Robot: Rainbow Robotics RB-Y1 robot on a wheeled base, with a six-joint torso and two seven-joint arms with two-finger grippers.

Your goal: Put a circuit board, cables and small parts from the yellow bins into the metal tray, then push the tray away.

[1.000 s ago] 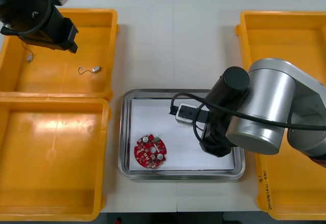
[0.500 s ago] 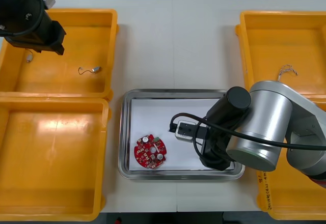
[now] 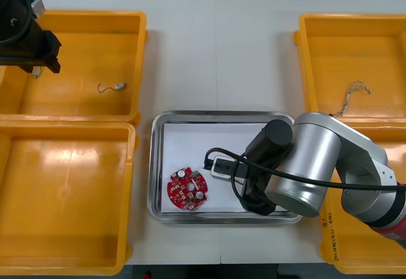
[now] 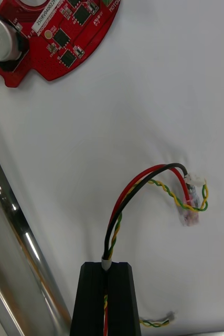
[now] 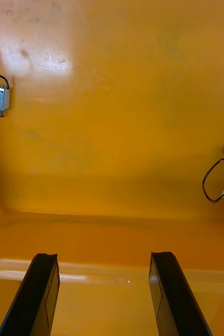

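Cable (image 4: pixel 143 189) gripped over the tray (image 3: pixel 156 165) by the right pincer (image 4: pixel 106 266).
The right pincer's fingers are pinched narrow on the red, black and yellow-green cable. The cable loops up from them, and its clear plug end is down near the tray's white inside, apart from the red board (image 3: pixel 188 189) in the tray's near-left part. The tray sits on the desk (image 3: pixel 216 51) between the bins. The left pincer (image 5: pixel 104 256) hangs wide over the far left bin (image 3: pixel 82 18), nothing between its fingers. Small metal parts (image 5: pixel 0 98) with thin black wires lie on that bin's floor beyond it.
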